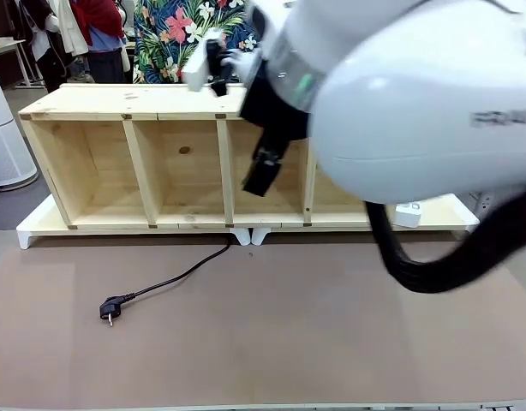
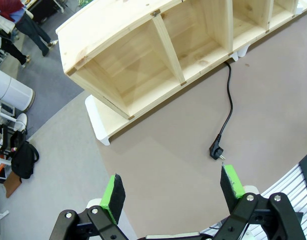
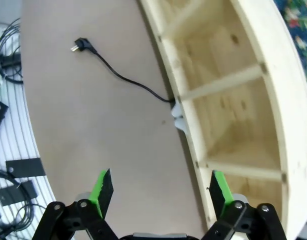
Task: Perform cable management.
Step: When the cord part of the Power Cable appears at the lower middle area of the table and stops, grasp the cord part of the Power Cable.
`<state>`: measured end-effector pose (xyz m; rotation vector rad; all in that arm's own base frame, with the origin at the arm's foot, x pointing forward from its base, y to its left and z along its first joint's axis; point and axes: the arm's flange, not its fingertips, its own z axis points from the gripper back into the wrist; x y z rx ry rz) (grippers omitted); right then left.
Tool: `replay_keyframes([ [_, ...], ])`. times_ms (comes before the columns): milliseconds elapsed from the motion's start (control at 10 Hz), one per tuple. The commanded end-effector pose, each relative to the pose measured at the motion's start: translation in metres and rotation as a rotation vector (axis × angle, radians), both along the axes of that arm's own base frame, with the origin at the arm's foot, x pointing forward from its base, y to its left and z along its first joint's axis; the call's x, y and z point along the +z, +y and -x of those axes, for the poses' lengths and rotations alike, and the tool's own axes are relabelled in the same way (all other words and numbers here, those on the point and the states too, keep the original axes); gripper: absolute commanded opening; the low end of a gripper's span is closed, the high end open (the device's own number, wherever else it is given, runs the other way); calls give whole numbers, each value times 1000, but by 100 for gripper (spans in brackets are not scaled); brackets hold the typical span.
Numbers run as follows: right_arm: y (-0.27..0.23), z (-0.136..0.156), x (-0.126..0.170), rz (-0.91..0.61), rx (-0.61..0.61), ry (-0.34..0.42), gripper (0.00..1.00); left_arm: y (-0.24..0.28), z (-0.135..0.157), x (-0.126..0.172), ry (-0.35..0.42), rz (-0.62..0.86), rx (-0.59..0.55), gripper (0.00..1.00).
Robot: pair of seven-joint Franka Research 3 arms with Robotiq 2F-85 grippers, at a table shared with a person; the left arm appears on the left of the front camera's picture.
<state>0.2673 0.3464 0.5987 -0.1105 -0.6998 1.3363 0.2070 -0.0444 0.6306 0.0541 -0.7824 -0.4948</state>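
The cable (image 1: 173, 278) is a thin black cord lying on the brown table. It runs out from under the middle of the wooden shelf (image 1: 126, 103) to a black plug (image 1: 111, 307) at the front left. In the left wrist view my left gripper (image 2: 172, 187) hangs open high above the table, with the plug (image 2: 217, 151) just beyond its right pad (image 2: 232, 181) and the cable (image 2: 228, 110) leading to the shelf (image 2: 118, 30). My right gripper (image 3: 160, 187) is open too, above the table beside the shelf (image 3: 273, 75), far from the cable (image 3: 118, 76) and plug (image 3: 81, 45).
My right arm (image 1: 417, 94) and its thick black hose (image 1: 434, 265) block the right of the front view. The shelf stands on a white base (image 1: 40, 227). A white purifier (image 1: 2, 137) stands at the far left, and people stand behind the shelf.
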Motion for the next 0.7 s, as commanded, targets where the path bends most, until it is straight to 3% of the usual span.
replay_keyframes([
  [0,35,-16,3,63,88,-2,100,0,1,0,-1,6,4,100],
  [600,137,-41,-48,209,165,40,100,0,1,0,-1,6,4,100],
])
